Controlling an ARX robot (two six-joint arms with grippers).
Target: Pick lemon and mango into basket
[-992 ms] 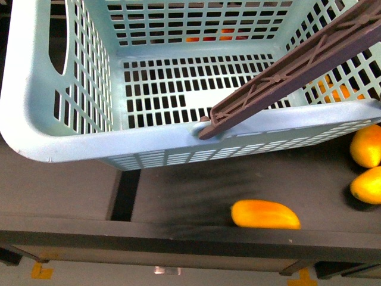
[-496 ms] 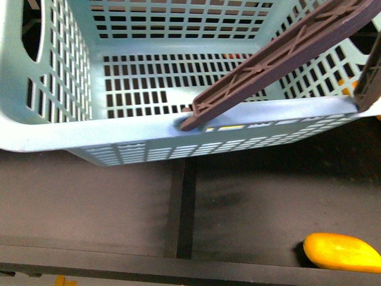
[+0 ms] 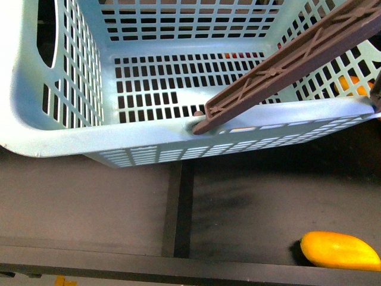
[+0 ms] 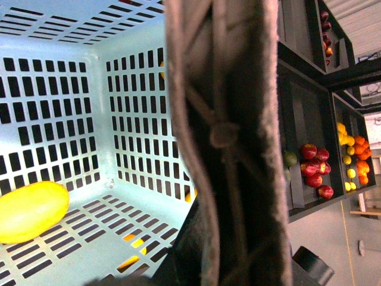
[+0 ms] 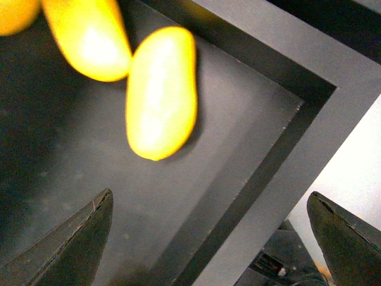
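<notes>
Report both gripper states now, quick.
Left gripper: closed on the brown plastic handle of the light-blue slotted basket.
Right gripper: open, empty; long yellow mango ahead.

Looks like the fruit section of a grocery shop. Light-blue slotted shopping basket (image 3: 59,134) with a brown swinging handle (image 3: 286,65) at twelve o'clock in the front view. Loose yellow mango (image 3: 339,250) at five o'clock on a black display shelf (image 3: 89,202). Past the basket in the left wrist view, black divided bins (image 4: 300,83) stocked by kind: red apples (image 4: 314,168) in one, yellow and orange fruit (image 4: 355,161) in the next.
</notes>
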